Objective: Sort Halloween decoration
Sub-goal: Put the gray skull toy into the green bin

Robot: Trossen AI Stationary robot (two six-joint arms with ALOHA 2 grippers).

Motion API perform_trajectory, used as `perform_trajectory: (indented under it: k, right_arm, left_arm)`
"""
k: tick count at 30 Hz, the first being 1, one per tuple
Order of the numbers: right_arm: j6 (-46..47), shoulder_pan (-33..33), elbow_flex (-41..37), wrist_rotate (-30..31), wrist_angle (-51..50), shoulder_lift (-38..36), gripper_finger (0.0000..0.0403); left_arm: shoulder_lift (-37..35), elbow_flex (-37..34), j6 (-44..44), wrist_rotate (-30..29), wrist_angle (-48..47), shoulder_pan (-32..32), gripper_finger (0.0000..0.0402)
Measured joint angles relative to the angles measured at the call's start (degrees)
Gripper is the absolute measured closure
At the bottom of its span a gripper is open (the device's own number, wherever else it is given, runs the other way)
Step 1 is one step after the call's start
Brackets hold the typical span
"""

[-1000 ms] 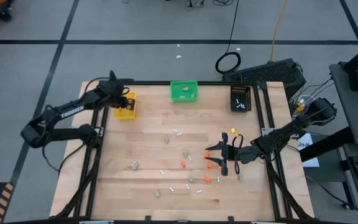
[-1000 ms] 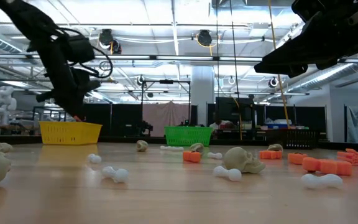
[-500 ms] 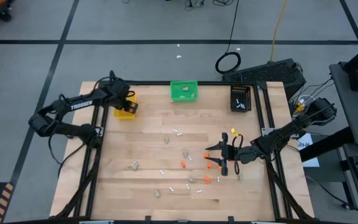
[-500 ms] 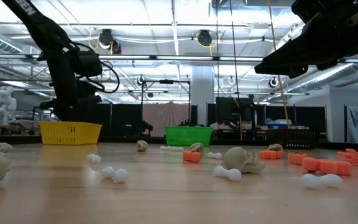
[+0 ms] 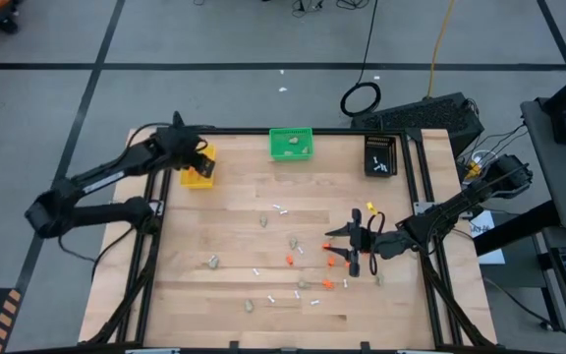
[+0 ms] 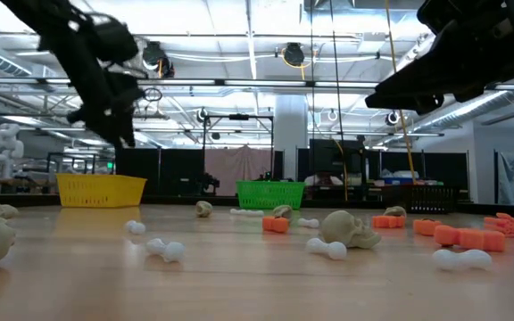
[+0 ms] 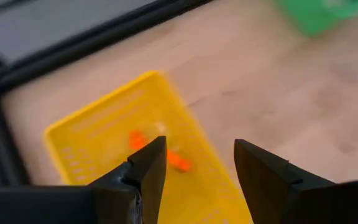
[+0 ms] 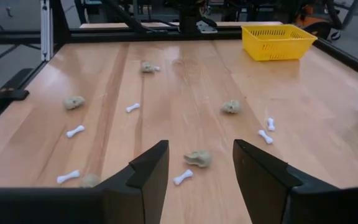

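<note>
The left claw (image 7: 194, 165) hangs wide and empty above the yellow bin (image 7: 92, 140), where orange bits (image 7: 178, 161) lie, so it should rise clear, while the right claw (image 8: 194, 163), also wide, holds still, tilted toward the beige lump (image 8: 198, 158) on the table (image 8: 166, 81).

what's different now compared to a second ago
The left gripper has opened its jaws over the yellow bin, where orange pieces lie, and risen above it. The right gripper and the scattered pieces have not moved.
</note>
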Motion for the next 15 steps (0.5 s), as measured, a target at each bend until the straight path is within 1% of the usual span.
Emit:
perform_trajectory:
  k: [4, 7, 11, 15]
  right_arm:
    - [1.2, 0.0, 0.0, 0.0, 0.0, 0.0, 0.0236]
    - [2.0, 0.0, 0.0, 0.0, 0.0, 0.0, 0.0236]
    - [2.7, 0.0, 0.0, 1.9, 0.0, 0.0, 0.0236]
    - [2.8, 0.0, 0.1, 2.8, -1.3, 0.0, 0.0236]
  left_arm:
    - [-7.9, -1.3, -0.7, 0.3, 0.7, -8.2, 0.0217]
    - [-12.3, -2.0, -2.2, 0.3, 3.0, -14.9, 0.0217]
    - [-15.6, -3.7, -1.9, 0.3, 8.6, -24.5, 0.0217]
    - [-16.4, -6.5, -1.6, -0.3, 15.5, -33.9, 0.0217]
